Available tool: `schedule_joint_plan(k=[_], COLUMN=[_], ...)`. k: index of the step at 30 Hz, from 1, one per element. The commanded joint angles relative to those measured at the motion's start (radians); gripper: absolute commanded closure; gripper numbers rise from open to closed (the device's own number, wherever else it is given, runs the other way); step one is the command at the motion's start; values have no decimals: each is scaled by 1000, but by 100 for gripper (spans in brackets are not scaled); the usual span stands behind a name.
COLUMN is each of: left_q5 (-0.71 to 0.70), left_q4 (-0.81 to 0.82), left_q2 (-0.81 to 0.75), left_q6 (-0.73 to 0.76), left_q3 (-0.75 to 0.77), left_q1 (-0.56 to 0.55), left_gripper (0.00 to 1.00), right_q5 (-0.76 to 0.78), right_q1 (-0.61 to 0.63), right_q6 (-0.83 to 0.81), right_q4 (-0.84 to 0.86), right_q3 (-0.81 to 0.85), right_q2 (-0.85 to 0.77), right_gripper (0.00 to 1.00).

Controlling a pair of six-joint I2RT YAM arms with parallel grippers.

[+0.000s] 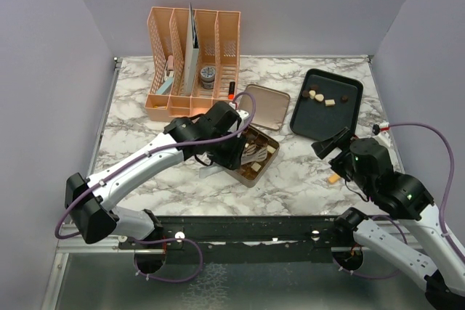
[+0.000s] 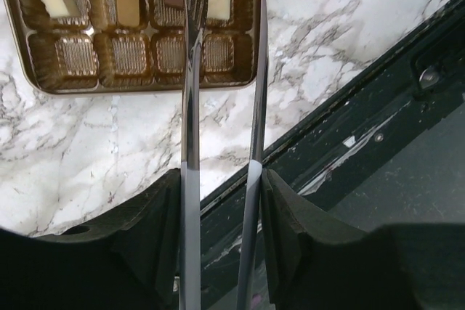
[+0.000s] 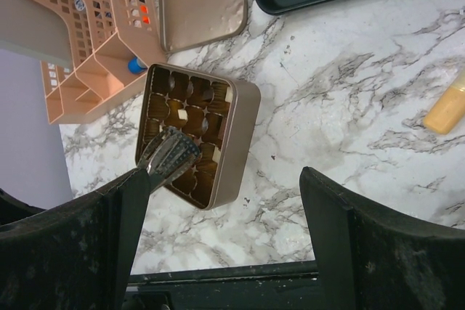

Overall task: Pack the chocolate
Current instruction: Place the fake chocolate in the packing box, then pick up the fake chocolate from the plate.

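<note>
1. The left gripper [image 2: 221,179] is clenched on the handle end of the metal tongs [image 2: 190,107]. The blades run straight out along the fingers' axis and stand slightly apart. I can't tell if anything sits between the tips, since the wrist view cuts them off at its top edge.
2. The tong tips hang over the gold tin [image 3: 240,132], directly ahead of that gripper. The row of cups nearest the gripper looks empty. The row beyond it holds chocolate [image 2: 127,3]: white, light-brown, darker and cream pieces side by side.
3. The right gripper [image 3: 225,179] is released, jaws wide, with nothing in them.
4. Loose chocolate pieces [image 1: 318,96] sit at the far end of the black tray [image 1: 320,123].
   - From the left gripper they lie off to the right and farther out, past the tin and the lid [image 1: 263,105].
   - From the right gripper they lie roughly straight ahead, with the tray's near edge just beside its fingers.
5. Judgement: the right arm is nearer the tray, but the tongs are in the left. The next pick likely means swinging the tongs right and outward. The blades should come in across the pieces' loose line, not along it, so one piece is isolated.
6. Risk: the lid's near corner lies close to that path, so keep the tips lifted.
</note>
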Motion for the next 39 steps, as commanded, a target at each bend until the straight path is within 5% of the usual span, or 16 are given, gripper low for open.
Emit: schedule_joint_plan(k=[1,9,23,39], left_q5=[-17,-70,-395,-429], left_q4=[69,209,583,711], left_q2=[16,92,307,724], left_q6=[-2,36,290,464], left_q3=[75,116,195,523], left_q1=[-2,-6,-39,-76], left_gripper=[53,57,56,56], right_q5=[4,28,66,80], right_q1=[-3,-3,-3,-3], right_q6=[5,-18,-24,-11], right_q4=[-18,-21,-51,-101], right_q3=[11,45,118,166], right_q2=[-9,-37,-79,-95], right_gripper=[11,11,11,11])
